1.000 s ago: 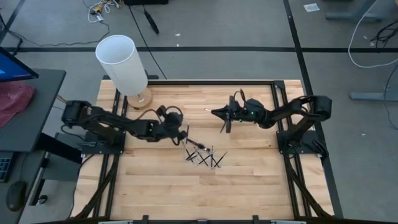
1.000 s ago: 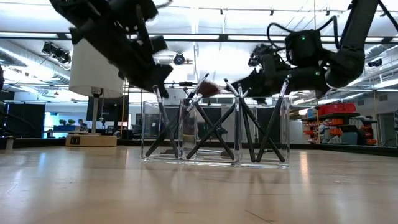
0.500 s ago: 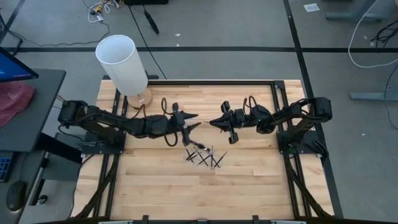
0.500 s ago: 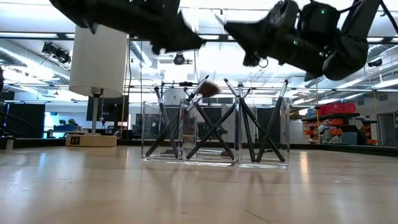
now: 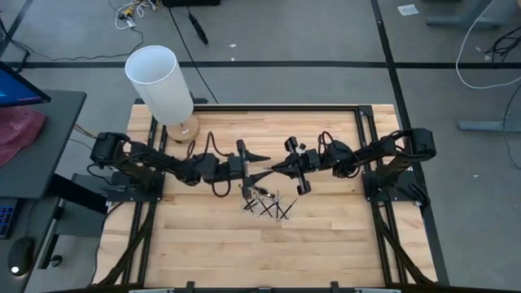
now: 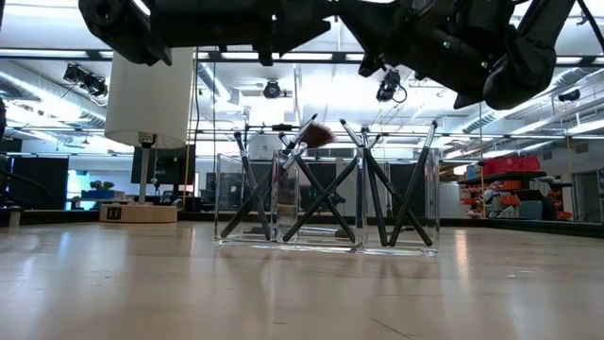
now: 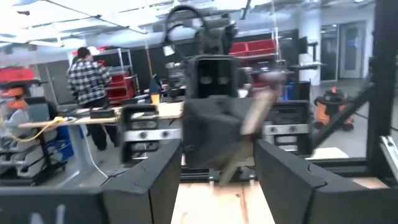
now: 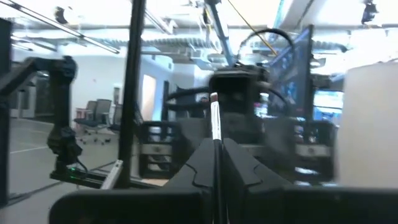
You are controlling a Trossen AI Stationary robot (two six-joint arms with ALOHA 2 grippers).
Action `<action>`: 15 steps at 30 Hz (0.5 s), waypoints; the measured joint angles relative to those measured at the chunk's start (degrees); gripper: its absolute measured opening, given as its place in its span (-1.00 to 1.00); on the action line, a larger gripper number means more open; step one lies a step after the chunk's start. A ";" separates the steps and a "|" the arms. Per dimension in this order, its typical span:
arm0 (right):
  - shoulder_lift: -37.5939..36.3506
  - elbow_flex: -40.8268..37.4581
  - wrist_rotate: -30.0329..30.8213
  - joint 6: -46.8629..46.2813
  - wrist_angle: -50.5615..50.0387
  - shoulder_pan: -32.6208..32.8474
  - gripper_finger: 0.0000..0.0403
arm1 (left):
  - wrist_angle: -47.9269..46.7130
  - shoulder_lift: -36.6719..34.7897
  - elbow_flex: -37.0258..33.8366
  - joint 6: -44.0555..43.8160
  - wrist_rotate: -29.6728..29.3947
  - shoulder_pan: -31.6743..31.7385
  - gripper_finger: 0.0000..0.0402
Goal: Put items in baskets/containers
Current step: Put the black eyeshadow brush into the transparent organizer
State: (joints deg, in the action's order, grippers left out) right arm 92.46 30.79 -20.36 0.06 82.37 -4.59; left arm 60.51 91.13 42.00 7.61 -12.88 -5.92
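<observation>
A clear plastic holder (image 6: pixel 326 198) stands on the wood (image 5: pixel 266 203), and several thin black brushes (image 6: pixel 321 184) lean crossed inside it, tips on its floor. Both grippers hang tip to tip above its far side. My left gripper (image 5: pixel 259 165) comes from the table's left and is open (image 7: pixel 217 146). My right gripper (image 5: pixel 278 167) comes from the right and is shut (image 8: pixel 216 143) on one thin brush (image 5: pixel 264 170). That brush points toward the left gripper and shows blurred between its open fingers (image 7: pixel 249 124). Whether it touches them, I cannot tell. My right gripper pinches a thin brush stick (image 8: pixel 215 127) between its two fingers. The stick runs on in line with the fingers and juts out past their tips toward the table's left. The fingers come roughly level from the table's right. The brush is lifted clear, above the holder.
A tall white cylinder (image 5: pixel 160 81) on a round wooden base (image 5: pixel 186 129) stands at the table's far left corner. Bare wood lies on the near side of the holder (image 5: pixel 269 252). Beyond the table, a person in a checked shirt (image 7: pixel 87 81) stands in the room.
My left gripper has let go of a brush in the holder's left compartment, risen, gone toward the table's right and opened. The brush stays leaning there. My right gripper has risen, rolled about its axis, and moved toward the table's near side with its brush.
</observation>
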 joint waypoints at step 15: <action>0.03 -1.64 0.69 -0.66 -0.63 -1.23 -0.94 | 1.28 0.00 0.00 4.62 -0.18 -1.38 -0.07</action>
State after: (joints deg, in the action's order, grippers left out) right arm 92.49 29.15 -19.67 -0.60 81.74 -5.82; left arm 61.78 91.13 42.00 12.23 -13.06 -7.30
